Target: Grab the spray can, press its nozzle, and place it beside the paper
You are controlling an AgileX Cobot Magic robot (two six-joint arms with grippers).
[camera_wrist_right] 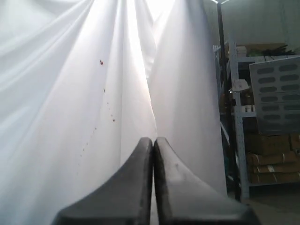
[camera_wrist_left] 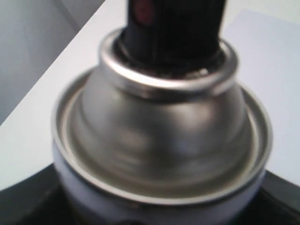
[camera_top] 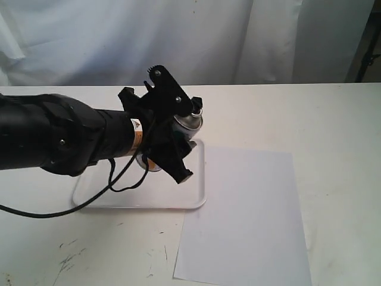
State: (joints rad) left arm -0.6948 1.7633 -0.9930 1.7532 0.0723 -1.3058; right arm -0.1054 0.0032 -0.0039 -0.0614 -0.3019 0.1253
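Observation:
My left gripper (camera_top: 174, 128) is shut on the spray can (camera_top: 188, 123) and holds it tilted in the air above the white tray (camera_top: 196, 199). The can's silver dome (camera_wrist_left: 159, 136) fills the left wrist view, with the black nozzle (camera_wrist_left: 173, 28) on top of it; nothing touches the nozzle. The nozzle (camera_top: 197, 111) points to the right, towards the paper. The white paper (camera_top: 244, 220) lies flat on the table right of the tray, and part of the paper (camera_wrist_left: 276, 65) shows behind the can. My right gripper (camera_wrist_right: 153, 141) is shut on nothing and faces a white curtain.
The tray overlaps the paper's far-left corner. A black cable (camera_top: 110, 190) hangs from the left arm over the tray. Scuff marks (camera_top: 68, 259) dot the table front. Metal shelves with boxes (camera_wrist_right: 262, 117) stand beside the curtain in the right wrist view.

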